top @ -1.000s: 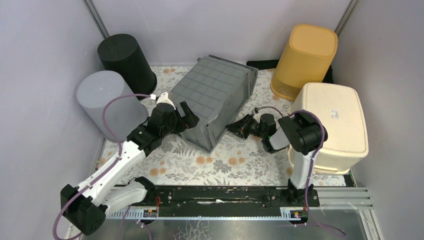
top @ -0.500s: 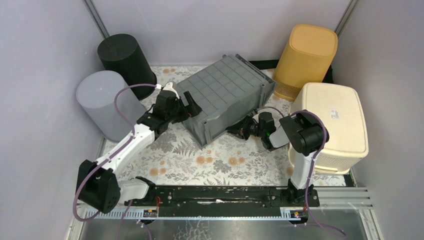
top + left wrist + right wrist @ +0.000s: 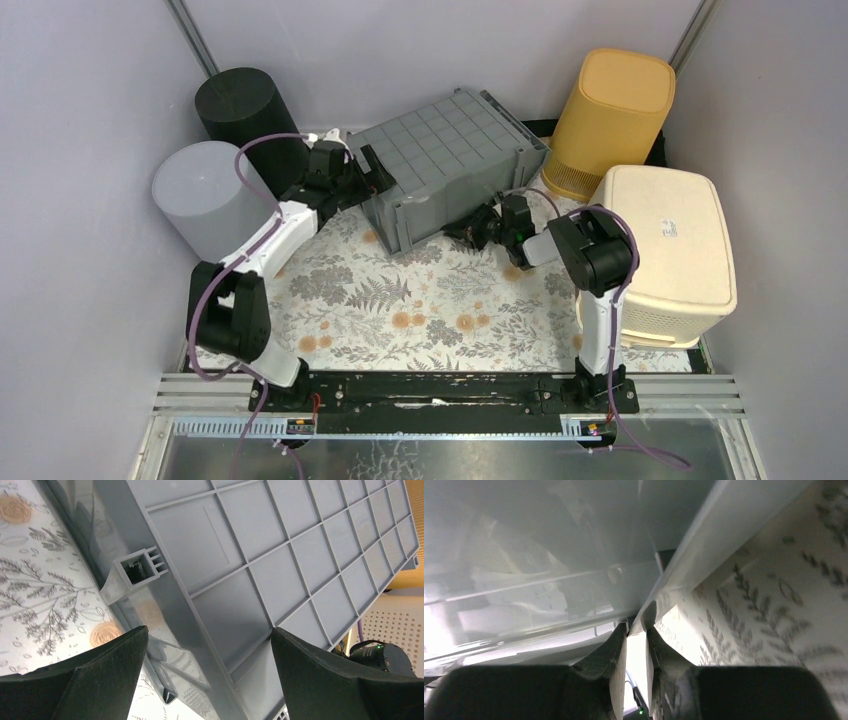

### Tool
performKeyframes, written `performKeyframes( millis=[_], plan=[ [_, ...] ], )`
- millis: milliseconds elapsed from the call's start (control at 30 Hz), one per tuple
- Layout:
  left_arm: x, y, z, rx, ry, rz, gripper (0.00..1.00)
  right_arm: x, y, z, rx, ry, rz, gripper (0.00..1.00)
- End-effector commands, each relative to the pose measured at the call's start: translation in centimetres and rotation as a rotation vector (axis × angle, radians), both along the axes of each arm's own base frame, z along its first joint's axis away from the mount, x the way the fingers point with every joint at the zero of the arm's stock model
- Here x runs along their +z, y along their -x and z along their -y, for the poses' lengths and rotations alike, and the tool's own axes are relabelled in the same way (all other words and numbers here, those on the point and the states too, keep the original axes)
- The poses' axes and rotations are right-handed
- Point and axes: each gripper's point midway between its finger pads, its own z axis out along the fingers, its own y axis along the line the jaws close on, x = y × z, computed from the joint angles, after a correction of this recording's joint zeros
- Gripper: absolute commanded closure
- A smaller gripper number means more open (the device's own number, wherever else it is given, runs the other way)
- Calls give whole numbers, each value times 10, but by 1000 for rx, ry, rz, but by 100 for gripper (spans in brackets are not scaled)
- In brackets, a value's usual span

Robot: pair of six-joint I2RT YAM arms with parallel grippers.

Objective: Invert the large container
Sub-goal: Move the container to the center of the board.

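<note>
Right claw [image 3: 636, 630] is pinched on the thin rim of the grey container [image 3: 450, 160], tho that wrist view is mostly washed-out blur. Left claw [image 3: 207, 645] gapes wide around its ribbed base, can't tell if it's touching. Container sits tilted, base up, at the back of the bench [image 3: 400, 310], opening hidden.

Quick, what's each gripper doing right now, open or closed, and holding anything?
Left gripper: open, fingers spread at the ribbed underside of the grey crate, not clamping it.
Right gripper: shut on the grey crate, pinching its rim.
</note>
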Motion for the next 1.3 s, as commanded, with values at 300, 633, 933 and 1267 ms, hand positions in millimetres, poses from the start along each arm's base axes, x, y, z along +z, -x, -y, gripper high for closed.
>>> performKeyframes(
  millis=[300,633,933,1267],
  plan=[
    [-1,-82,-35,63,25,82,0,12,3,-76,284,47,118,61],
    [5,-124,-36,70,26,119,0,15,-6,-124,378,86,157,57],
    [14,-161,-34,61,37,188,0,28,11,-166,516,46,192,56],
    [30,-201,-7,-41,141,277,0,64,45,-121,642,266,313,48]
  ],
)
